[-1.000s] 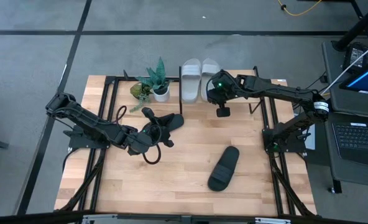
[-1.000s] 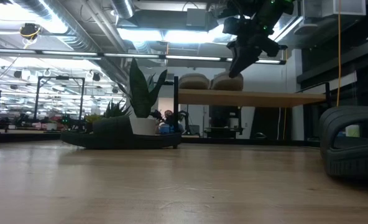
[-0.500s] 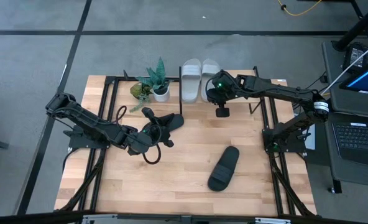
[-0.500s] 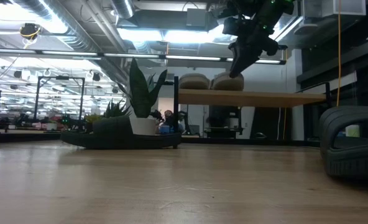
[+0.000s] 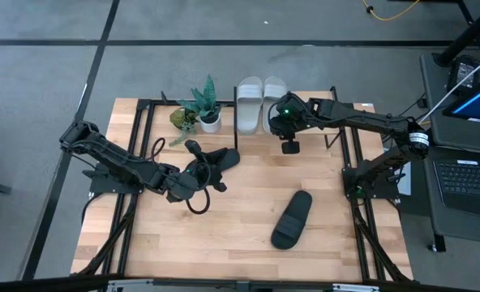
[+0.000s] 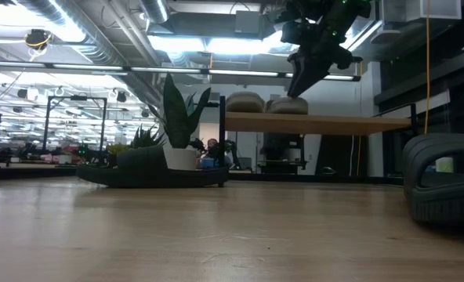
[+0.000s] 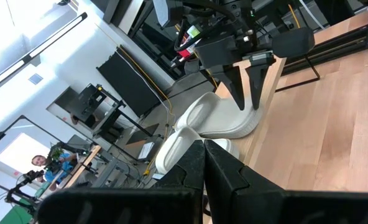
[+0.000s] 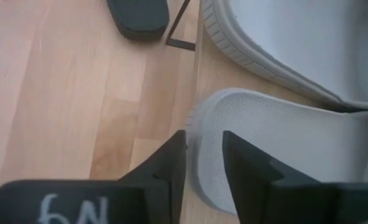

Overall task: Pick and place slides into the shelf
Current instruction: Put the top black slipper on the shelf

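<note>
Roughly halfway through, judging by two of four slides up and two down. Resting both pale slides side by side on the top board of the shelf (image 6: 334,123) at the back of the table: the left-hand white slide (image 5: 249,101) lying free, the right-hand white slide (image 5: 272,91) being worked at its heel end. Straddling that heel rim with the right gripper (image 8: 204,142), fingers set narrow with the rim between them, opening around it rather than pinching it. Probably finishing the placement of this second pale slide, with letting go under way and backing off not yet done.

Leaving both dark ones on the tabletop. Lying out toward the front right of the table, well apart from either arm: one black slide (image 5: 293,219). Lying left of centre, below the left arm's tip: the other black slide (image 5: 222,158). Keeping the left gripper (image 7: 204,149) raised above this slide with fingertips pressed together, showing nothing between them; not touching the slide.

Remaining, then: carrying both black slides back to the shelf.
</note>
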`<state>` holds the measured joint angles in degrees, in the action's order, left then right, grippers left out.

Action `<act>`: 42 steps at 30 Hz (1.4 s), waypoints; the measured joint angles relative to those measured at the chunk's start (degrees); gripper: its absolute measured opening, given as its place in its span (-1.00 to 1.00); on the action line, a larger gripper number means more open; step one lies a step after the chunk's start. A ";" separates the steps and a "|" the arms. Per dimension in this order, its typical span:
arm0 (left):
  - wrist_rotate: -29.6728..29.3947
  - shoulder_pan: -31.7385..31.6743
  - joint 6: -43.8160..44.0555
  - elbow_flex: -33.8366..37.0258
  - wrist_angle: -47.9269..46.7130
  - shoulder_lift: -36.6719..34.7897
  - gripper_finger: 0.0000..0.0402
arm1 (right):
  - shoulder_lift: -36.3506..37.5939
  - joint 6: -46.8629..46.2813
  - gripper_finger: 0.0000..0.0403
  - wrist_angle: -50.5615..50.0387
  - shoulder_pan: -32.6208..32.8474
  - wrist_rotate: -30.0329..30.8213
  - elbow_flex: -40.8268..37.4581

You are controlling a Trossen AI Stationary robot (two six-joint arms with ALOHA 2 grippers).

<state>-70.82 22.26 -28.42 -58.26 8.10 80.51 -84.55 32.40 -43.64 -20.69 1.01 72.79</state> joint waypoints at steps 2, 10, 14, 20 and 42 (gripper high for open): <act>0.01 0.00 0.00 0.00 -0.02 0.00 -0.99 | 0.00 -0.04 -0.42 0.02 0.00 0.02 0.00; 0.02 0.00 0.00 0.00 0.00 0.00 -0.99 | -0.07 1.05 -0.31 -0.11 0.00 1.68 0.84; 0.00 0.00 0.00 0.00 0.03 0.00 -0.99 | -0.09 0.72 -0.32 -1.82 -0.02 2.32 4.50; 0.02 -0.07 -0.16 -0.02 0.05 0.00 -0.99 | -0.09 -4.14 -0.32 -7.67 -0.01 2.34 10.76; 19.73 -11.33 13.24 -0.04 -24.26 -6.62 -1.00 | 12.70 -24.38 -0.98 -16.83 13.55 10.08 8.29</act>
<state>-51.09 10.92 -15.19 -58.30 -16.17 73.89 -71.85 8.03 -60.47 -7.13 11.09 81.08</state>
